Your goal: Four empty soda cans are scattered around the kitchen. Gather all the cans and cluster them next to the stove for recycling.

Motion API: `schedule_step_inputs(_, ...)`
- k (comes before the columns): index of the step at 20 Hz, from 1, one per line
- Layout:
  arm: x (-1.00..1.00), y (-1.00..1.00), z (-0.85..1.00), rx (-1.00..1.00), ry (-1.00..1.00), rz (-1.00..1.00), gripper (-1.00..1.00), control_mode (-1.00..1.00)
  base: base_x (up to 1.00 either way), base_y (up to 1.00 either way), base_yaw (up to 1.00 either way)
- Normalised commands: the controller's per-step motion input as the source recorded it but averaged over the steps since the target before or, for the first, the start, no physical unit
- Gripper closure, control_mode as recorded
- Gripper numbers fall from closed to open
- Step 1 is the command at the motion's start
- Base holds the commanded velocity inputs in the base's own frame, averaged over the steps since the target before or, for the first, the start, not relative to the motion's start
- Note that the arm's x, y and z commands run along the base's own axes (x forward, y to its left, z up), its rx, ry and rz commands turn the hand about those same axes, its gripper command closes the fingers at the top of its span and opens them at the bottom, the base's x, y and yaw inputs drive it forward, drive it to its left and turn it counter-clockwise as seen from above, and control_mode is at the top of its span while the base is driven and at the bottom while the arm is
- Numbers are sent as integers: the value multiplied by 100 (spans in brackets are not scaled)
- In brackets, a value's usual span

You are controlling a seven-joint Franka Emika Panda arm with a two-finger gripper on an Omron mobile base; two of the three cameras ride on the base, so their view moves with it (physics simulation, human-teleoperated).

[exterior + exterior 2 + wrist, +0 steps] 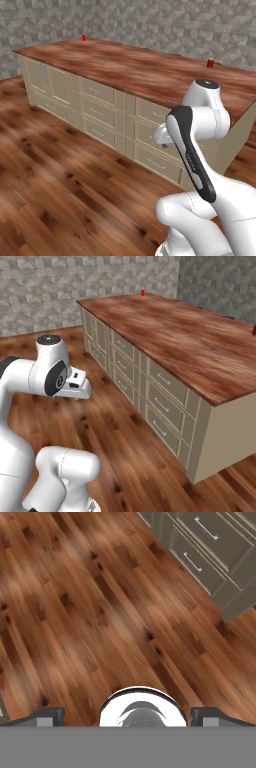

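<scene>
We see two red soda cans (83, 37) (210, 63), seemingly upright, on the wooden worktop (145, 70); our empty hand (128, 717), fingers spread wide, hangs above the floor (90, 622).

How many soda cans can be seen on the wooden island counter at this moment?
2. One small red soda can stands at the far corner of the brown wooden island countertop; another red soda can stands near its back edge, closer to the robot. Others may be out of view.
</scene>
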Motion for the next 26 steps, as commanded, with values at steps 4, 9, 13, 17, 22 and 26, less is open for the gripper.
schedule_step_inputs(4,0,0,0,0,0,0,-100,100,0,-79,7)
schedule_step_inputs(9,0,0,0,0,0,0,-100,100,0,-81,1)
schedule_step_inputs(13,0,0,0,0,0,0,-100,100,-21,-72,2)
schedule_step_inputs(17,0,0,0,0,0,0,-100,100,-34,-70,1)
schedule_step_inputs(22,0,0,0,0,0,0,-100,100,-13,-72,0)
schedule_step_inputs(26,0,0,0,0,0,0,-100,100,0,-74,0)
